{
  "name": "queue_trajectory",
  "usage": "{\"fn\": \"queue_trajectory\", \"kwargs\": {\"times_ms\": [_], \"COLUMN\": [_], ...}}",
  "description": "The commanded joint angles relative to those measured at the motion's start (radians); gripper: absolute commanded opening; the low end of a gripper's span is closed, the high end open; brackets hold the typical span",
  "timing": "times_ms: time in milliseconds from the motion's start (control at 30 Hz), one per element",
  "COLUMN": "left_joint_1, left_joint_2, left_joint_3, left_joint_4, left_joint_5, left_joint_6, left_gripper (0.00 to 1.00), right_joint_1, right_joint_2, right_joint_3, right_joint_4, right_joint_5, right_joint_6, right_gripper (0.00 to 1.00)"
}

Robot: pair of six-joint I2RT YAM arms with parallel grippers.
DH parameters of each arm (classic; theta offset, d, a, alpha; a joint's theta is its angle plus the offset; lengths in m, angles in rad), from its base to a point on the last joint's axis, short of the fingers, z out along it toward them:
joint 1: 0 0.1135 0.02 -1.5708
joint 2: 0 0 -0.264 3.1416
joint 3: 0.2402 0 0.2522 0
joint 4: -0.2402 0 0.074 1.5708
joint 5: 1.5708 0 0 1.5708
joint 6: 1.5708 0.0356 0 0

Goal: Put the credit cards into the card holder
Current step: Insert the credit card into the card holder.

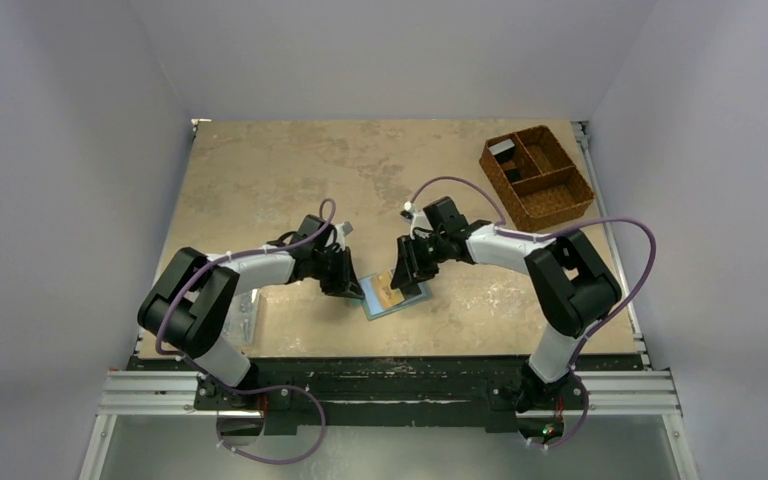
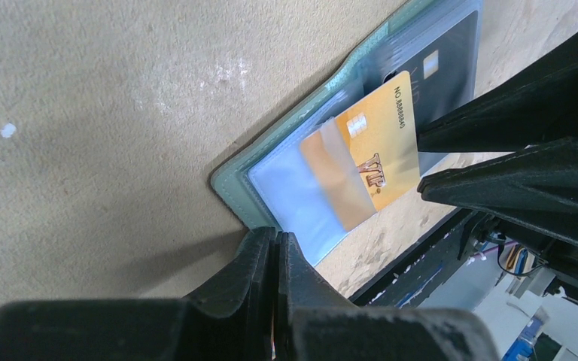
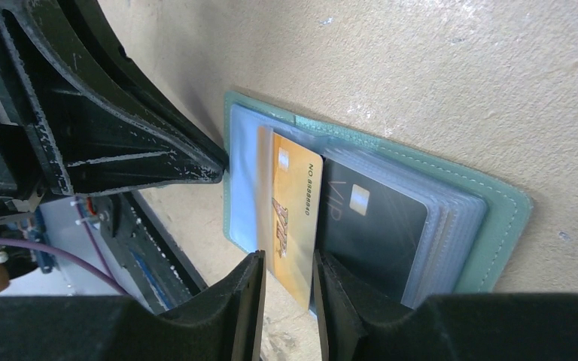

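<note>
Where it shows, the gold card [image 3: 293, 218] reads VIP.

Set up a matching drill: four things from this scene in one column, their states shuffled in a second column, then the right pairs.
Things
1. gold card
2. dark card
3. left claw
4. right claw

States
A. shut, tips by the edge of the card holder
B. fully inside a clear sleeve
C. open, one finger on each side of a card
D. partly in a clear sleeve, one end sticking out

Pairs: 1-D, 2-B, 3-A, 4-C
</note>
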Motion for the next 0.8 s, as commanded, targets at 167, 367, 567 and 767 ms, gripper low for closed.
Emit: {"fn": "queue_trajectory", "kwargs": {"times_ms": [167, 367, 567, 767], "left_joint_1": [0.003, 0.003, 0.004, 0.007], "left_joint_2": [0.003, 0.001, -0.018, -0.053], "left_joint_3": [-0.054, -0.055, -0.041, -0.021], "left_joint_4": [0.042, 0.052, 0.022, -0.034], "left_joint_5": [0.005, 0.012, 0.003, -0.023], "left_joint_6": [0.004, 0.003, 0.018, 0.047], "left_gripper": [0.00, 0.00, 0.00, 0.00], "right_joint_1": [0.065, 0.095, 0.097, 0.097], "right_joint_2": [0.026, 0.058, 0.070, 0.058], "right_joint_3": [0.048, 0.082, 0.096, 0.085], "right_joint_4": [-0.043, -0.034, -0.049, -0.050], "right_joint_5": [0.096, 0.097, 0.102, 0.104], "right_joint_6": [-0.005, 0.006, -0.016, -0.018], "right_gripper": [0.36, 0.36, 0.36, 0.37]}}
